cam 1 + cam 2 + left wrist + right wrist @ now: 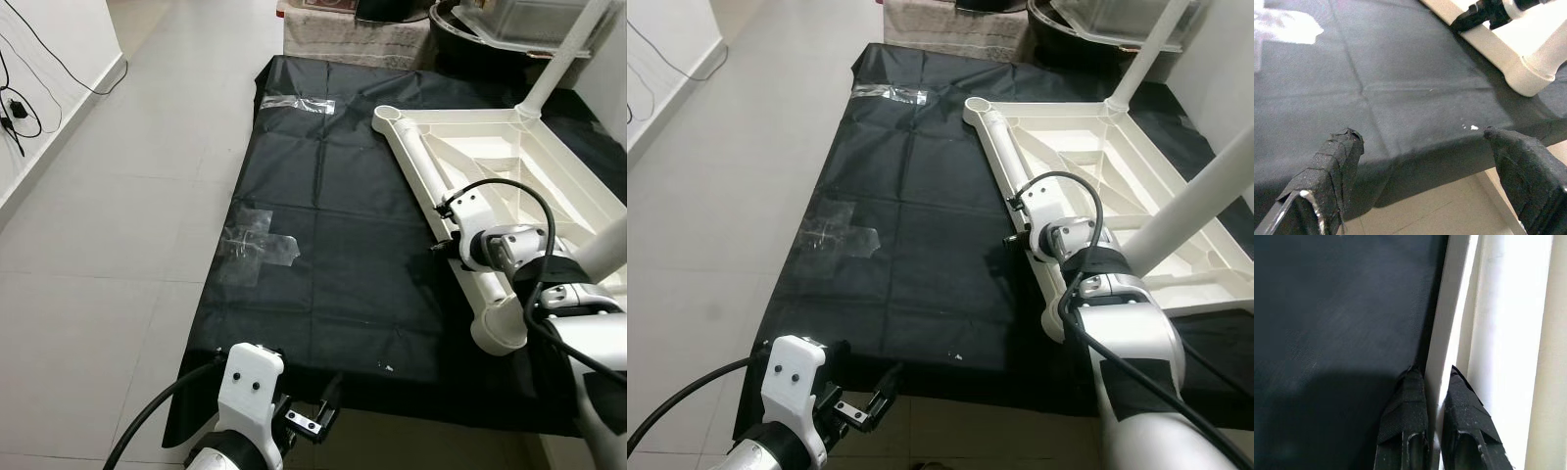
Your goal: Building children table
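Pale grey tiled floor (147, 196); white wall (49, 59) at left, black cable (20, 108) trailing along it.

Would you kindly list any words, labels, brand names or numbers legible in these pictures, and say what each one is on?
None can be read. The upturned white table, the black sheet, its clear tape patches, the left gripper and the right gripper carry no visible lettering. The clutter beyond the sheet is too blurred to tell.

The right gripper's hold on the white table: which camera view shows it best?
The right wrist view: the right gripper has its two black fingers closed on the thin edge of the white table. The eye views show the arm reaching to that edge, but the wrist hides the fingers. The left wrist view shows it small and far.
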Available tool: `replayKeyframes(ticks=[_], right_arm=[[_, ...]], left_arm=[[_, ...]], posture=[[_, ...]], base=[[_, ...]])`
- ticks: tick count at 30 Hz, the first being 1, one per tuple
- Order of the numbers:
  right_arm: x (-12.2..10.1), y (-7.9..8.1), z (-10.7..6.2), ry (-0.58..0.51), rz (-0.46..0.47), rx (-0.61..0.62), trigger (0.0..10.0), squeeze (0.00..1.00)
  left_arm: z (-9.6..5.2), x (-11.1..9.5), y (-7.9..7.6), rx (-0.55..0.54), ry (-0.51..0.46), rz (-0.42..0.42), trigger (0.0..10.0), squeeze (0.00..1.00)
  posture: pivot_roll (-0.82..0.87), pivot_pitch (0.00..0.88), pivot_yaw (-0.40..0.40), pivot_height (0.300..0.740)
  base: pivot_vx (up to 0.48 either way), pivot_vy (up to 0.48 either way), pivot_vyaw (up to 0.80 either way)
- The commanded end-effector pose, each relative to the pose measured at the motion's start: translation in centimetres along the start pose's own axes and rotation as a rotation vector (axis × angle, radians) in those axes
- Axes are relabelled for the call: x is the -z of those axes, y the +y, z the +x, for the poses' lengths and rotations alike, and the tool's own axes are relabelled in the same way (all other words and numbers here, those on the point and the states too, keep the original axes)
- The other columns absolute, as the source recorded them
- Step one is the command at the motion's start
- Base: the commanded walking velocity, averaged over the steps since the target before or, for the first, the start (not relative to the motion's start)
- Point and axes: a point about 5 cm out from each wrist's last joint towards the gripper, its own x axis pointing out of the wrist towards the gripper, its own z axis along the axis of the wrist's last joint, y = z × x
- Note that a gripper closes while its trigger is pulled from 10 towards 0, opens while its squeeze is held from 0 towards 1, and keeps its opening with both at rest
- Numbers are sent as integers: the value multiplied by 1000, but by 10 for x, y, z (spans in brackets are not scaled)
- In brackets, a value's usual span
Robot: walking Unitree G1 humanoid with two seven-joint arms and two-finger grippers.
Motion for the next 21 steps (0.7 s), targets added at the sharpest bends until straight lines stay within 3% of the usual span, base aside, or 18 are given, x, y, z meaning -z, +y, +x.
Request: replayKeyframes(ticks=[1, 2, 3, 5, 6, 8, 9, 10, 11, 12, 15, 17, 18, 19, 21], right_arm=[[4, 26, 12, 12, -89, -173, 0, 0], [4, 26, 12, 12, -89, -173, 0, 0], [4, 28, 11, 4, -154, -248, 0, 0], [4, 28, 11, 4, -154, -248, 0, 0], [21, 25, 3, 68, -353, -421, 0, 0], [21, 25, 3, 68, -353, -421, 0, 0], [32, 19, -4, 127, -464, -485, 0, 0], [32, 19, -4, 127, -464, -485, 0, 0], [40, 13, -10, 170, -553, -529, 0, 0], [40, 13, -10, 170, -553, -529, 0, 0], [55, -1, -26, 249, -756, -606, 0, 0], [59, -3, -29, 270, -797, -625, 0, 0], [65, -5, -31, 311, -883, -630, 0, 0], [65, -5, -31, 311, -883, -630, 0, 0], [73, -8, -33, 372, -1010, -628, 0, 0]], left_arm=[[2, 6, -13, 60, 22, -42, 10000, 0], [2, 6, -13, 60, 22, -42, 10000, 0], [3, 6, -12, 57, 20, -37, 10000, 0], [3, 6, -12, 57, 20, -37, 10000, 0], [7, 7, -8, 51, 14, -17, 10000, 0], [7, 7, -8, 51, 14, -17, 10000, 0], [9, 7, -7, 49, 12, -9, 10000, 0], [9, 7, -7, 49, 12, -9, 10000, 0], [11, 8, -5, 46, 11, -3, 10000, 0], [11, 8, -5, 46, 11, -3, 10000, 0], [14, 9, -2, 43, 11, 5, 10000, 0], [14, 10, -2, 43, 12, 7, 10000, 0], [15, 10, -1, 42, 12, 8, 10000, 0], [15, 10, -1, 42, 12, 8, 10000, 0], [16, 11, 0, 42, 11, 10, 10000, 0]], posture=[[25, 204, -104, 740], [25, 204, -104, 740], [25, 202, -104, 740], [25, 202, -104, 740], [22, 176, -101, 740], [22, 176, -101, 740], [22, 164, -98, 740], [22, 164, -98, 740], [21, 153, -99, 740], [21, 153, -99, 740], [17, 137, -100, 740], [17, 137, -100, 740], [14, 132, -101, 740], [14, 132, -101, 740], [14, 124, -99, 740]], base=[[0, 0, 0], [0, 0, 0], [0, 0, 0], [0, 0, 0], [0, 0, 0], [0, 0, 0], [0, 0, 0], [0, 0, 0], [0, 0, 0], [0, 0, 0], [0, 0, 0], [0, 0, 0], [0, 0, 0], [0, 0, 0], [0, 0, 0]])
